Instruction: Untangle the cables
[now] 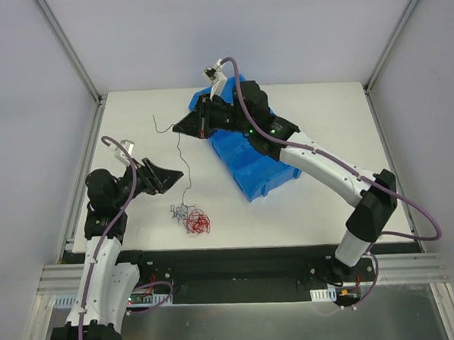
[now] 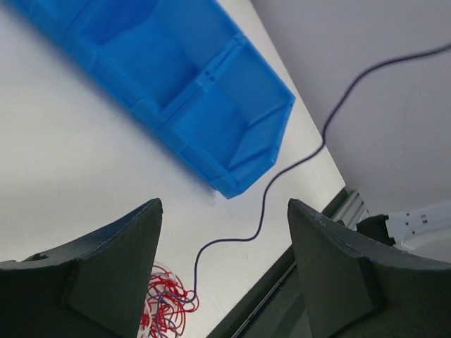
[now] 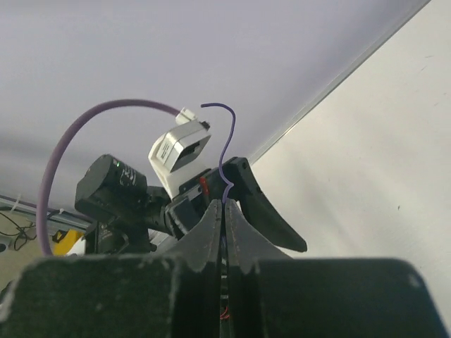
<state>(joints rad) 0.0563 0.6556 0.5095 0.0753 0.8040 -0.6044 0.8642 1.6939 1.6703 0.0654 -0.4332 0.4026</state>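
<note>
Cables (image 1: 191,217) lie in a small knot on the desk (image 1: 323,112) near its front edge, with the red wire (image 1: 199,225) bunched against what looks like a paler strand (image 1: 179,213). The dark wire (image 1: 183,168) runs up out of them, past the blue bin (image 1: 249,165). Your right gripper (image 3: 224,205) has its jaws clenched on that dark wire near its free end. Your left gripper (image 2: 224,208) hangs just beside the strand with its jaws released and nothing between them but air. You look to be mid-extraction — one wire drawn out, its lower end caught in the knot. Next you probably need the left jaws to pin the knot, or pinch the dark wire low down, so the right can draw away without dragging the bundle along.
</note>
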